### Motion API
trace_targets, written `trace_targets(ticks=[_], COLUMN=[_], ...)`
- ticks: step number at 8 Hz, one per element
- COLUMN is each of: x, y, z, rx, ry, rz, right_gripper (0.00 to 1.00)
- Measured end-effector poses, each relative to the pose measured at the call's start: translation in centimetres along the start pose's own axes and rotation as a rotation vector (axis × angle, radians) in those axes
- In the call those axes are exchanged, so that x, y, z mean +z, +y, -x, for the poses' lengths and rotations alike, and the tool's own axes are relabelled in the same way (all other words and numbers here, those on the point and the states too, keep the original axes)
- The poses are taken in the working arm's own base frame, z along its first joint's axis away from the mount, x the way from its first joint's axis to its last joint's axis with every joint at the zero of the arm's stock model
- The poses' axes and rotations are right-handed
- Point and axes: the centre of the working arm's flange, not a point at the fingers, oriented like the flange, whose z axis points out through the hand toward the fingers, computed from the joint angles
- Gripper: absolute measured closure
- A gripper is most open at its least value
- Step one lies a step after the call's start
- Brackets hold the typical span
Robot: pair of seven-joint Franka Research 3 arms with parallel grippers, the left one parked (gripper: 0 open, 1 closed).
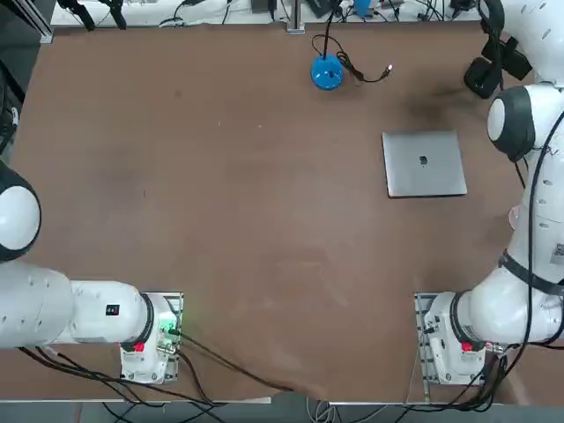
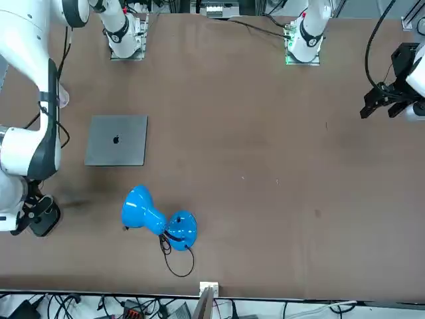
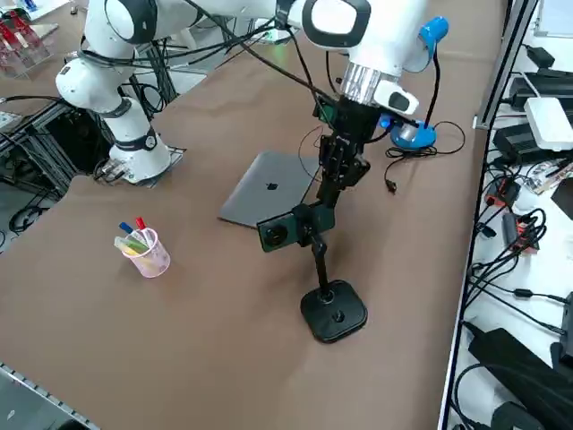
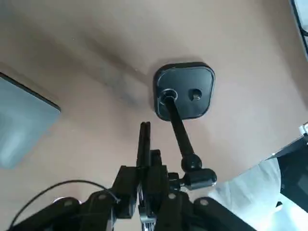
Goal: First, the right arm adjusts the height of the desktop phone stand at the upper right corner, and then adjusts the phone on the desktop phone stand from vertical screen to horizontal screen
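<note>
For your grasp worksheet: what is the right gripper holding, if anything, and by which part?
The right gripper is at the clamp head of the desktop phone stand, above the phone; whether it grips cannot be told.

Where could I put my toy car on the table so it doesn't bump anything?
The wide bare brown table between the grey slab and the parked arm is free. It's crowded near the phone stand, where the right claw hangs beside the phone.

Top view: straight down, arm bases at 6 o'clock. Front view faces the robot from across the table; both share the grey slab (image 1: pixel 424 164). Right side view: raised, diagonal. Wrist view: close, apparently looking down at the desktop phone stand (image 4: pixel 184 91).
</note>
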Motion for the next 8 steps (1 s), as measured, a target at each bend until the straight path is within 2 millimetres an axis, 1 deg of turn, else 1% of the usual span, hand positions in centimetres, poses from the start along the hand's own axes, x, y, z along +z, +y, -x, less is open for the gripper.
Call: trace_targets(ticks=[1, 3, 5, 6, 7, 8], x=[-0.3, -1.6, -2.4, -2.4, -2.4, -2.9], y=[0.2, 0.4, 0.4, 0.4, 0.3, 0.4], z=[0.6, 1.9, 2.5, 2.6, 2.6, 3.0], rx=[0.004, 0.009, 0.01, 0.007, 0.007, 0.011], ry=[0.001, 0.006, 0.009, 0.005, 0.004, 0.008], rz=[-0.003, -0.005, -0.006, -0.01, -0.012, -0.01], right_gripper=[0.88, 0.87, 0.85, 0.81, 0.7, 0.65])
